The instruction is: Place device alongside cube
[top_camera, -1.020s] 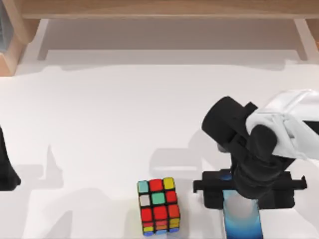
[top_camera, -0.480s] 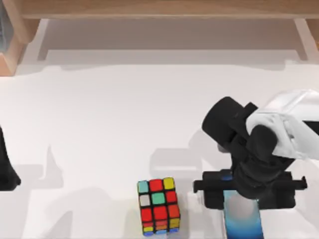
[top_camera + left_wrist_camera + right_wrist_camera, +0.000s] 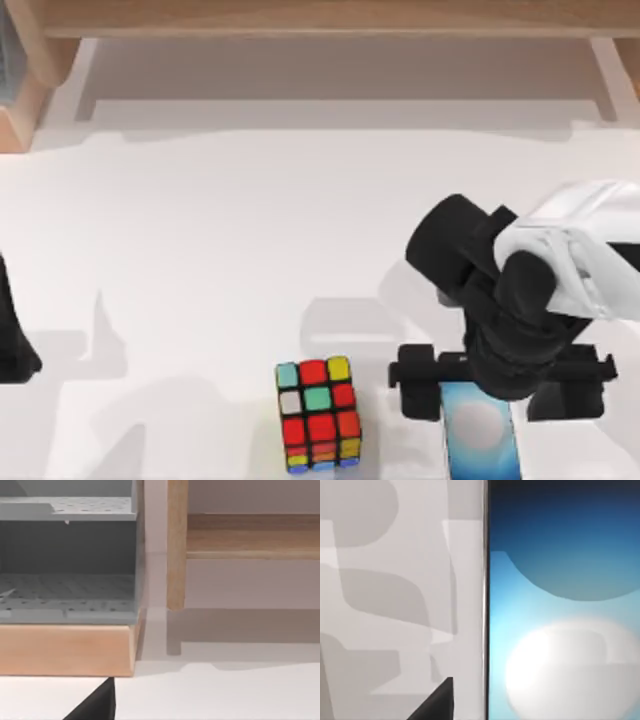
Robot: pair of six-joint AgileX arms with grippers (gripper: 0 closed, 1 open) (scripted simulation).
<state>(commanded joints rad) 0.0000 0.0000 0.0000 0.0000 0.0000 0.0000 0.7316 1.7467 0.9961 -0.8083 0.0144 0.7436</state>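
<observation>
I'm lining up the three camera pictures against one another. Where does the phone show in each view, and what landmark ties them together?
Top view: the device lies at the bottom edge, right of the cube, under the right gripper, whose fingers stand apart either side of it.
Left wrist view: wooden shelf and white table; the device is not in it.
Right wrist view: the device shows close up.
Shared landmark: the white table.

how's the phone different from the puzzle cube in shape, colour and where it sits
The phone is a flat slab lying screen up; the puzzle cube is a blocky cube standing taller.
The phone's screen is a smooth blue-to-white gradient; the cube is a grid of mostly red stickers with teal, yellow and white.
The phone lies right under the right claw; the cube stands free to its left, apart from it.
Both rest on the white table near its front edge.
</observation>
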